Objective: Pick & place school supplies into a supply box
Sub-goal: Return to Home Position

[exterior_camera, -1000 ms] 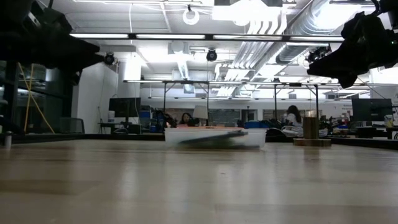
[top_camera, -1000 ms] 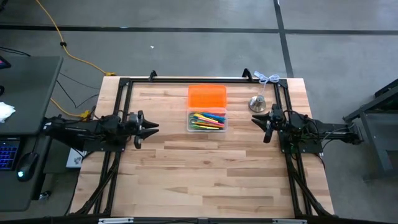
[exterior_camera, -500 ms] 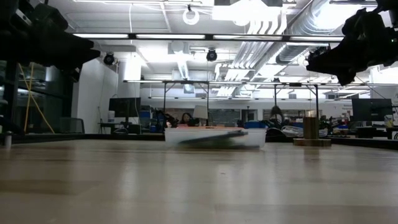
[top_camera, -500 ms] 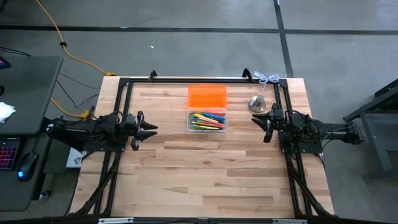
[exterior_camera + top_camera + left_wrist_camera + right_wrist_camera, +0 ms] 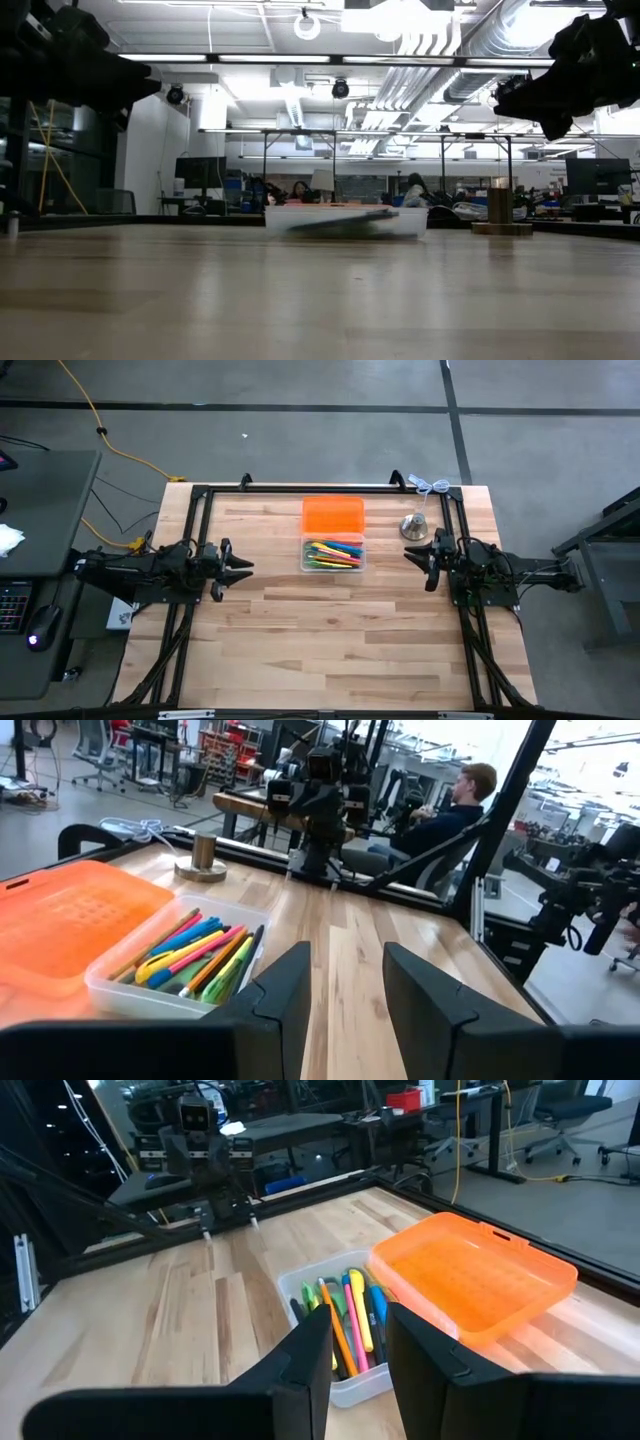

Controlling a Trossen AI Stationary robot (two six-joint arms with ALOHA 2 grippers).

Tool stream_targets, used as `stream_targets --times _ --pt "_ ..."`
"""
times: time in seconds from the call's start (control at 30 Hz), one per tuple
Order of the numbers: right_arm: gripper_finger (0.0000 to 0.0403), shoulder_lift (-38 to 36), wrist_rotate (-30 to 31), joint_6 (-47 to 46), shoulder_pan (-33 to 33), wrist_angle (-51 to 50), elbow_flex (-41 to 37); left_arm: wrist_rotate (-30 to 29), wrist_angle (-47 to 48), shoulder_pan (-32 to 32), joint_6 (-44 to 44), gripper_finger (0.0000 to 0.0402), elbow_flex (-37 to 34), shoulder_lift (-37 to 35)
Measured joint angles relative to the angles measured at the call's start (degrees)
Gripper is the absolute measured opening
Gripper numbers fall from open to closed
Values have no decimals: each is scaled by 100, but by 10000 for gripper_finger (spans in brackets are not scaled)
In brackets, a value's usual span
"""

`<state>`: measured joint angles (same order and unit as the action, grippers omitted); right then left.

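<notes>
Pens and pencils (image 5: 335, 553) all sit in the clear supply box (image 5: 303, 556) mid-bench (image 5: 330, 640), with the orange lid (image 5: 333, 515) touching it. Left tool (image 5: 240, 565) and right tool (image 5: 415, 555) hang empty at opposite sides, fingers apart. Looks like the homing step; next is probably just parking, maybe lidding.

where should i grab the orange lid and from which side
Probably the short end of the orange lid farthest from the metal bell, coming straight down with the jaws across its rim. It lies flat, one long side is right next to the clear box, and the bell stands off the other end.
</notes>
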<state>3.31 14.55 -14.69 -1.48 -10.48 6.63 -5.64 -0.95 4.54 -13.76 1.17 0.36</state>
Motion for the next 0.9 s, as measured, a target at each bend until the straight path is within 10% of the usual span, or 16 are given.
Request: stream_targets --times 0.9 --pt "74 0 2 -27 0 0 0 18 72 0 -2 156 4 0"
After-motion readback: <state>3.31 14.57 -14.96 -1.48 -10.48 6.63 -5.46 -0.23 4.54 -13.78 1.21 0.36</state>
